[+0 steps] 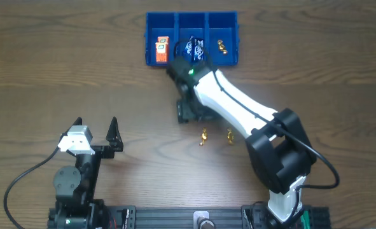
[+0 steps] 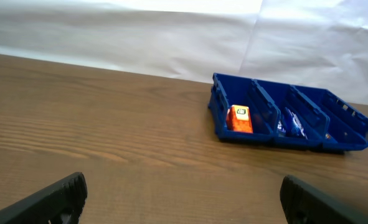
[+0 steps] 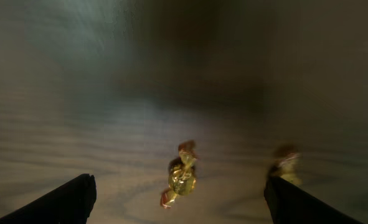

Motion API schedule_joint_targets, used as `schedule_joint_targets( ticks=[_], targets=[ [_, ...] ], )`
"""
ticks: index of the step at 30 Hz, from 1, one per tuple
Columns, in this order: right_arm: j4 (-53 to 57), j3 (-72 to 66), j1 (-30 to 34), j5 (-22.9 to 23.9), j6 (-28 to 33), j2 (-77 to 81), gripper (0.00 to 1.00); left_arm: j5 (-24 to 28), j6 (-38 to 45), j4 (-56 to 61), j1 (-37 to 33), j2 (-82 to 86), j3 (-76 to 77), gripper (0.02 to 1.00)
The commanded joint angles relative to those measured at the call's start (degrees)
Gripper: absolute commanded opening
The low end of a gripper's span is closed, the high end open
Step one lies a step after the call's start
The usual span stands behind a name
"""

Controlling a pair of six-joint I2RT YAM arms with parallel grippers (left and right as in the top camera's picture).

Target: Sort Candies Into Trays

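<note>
A blue tray [image 1: 192, 19] with three compartments stands at the back of the wooden table. Its left compartment holds two orange candies [image 1: 162, 49], the middle one blue-wrapped candies [image 1: 194, 46], the right one a gold candy [image 1: 222, 46]. Two gold-wrapped candies [image 1: 203, 136] [image 1: 229, 135] lie on the table in front of it. My right gripper [image 3: 179, 199] is open just above the table, with one gold candy [image 3: 179, 175] below its fingers and the other gold candy [image 3: 285, 163] beside its right finger. My left gripper [image 1: 96, 124] stands open near the front left, holding nothing.
The tray [image 2: 289, 118] also appears far off in the left wrist view, with bare wooden table before it. The right arm's white link [image 1: 229, 95] stretches over the table from the front right toward the tray.
</note>
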State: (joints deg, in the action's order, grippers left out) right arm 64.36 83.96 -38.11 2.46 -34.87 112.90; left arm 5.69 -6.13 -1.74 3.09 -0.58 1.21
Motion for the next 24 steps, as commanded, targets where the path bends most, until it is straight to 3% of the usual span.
schedule_joint_targets(
  ticks=[1, 10, 24],
  targets=[
    [-3.91, -5.92, -0.15, -4.20, -2.86, -1.33, 0.890, 0.98, 0.37, -2.16, -0.24, 0.37, -0.94, 0.998],
    [-7.61, -11.06, -0.13, -6.25, -7.19, -1.38, 0.847, 0.98, 0.37, -2.16, -0.24, 0.37, -0.94, 0.998],
    [-10.08, -11.80, 1.22, -5.99, -7.15, -1.36, 0.785, 0.98, 0.37, -2.16, -0.24, 0.37, -0.94, 0.998]
  ],
)
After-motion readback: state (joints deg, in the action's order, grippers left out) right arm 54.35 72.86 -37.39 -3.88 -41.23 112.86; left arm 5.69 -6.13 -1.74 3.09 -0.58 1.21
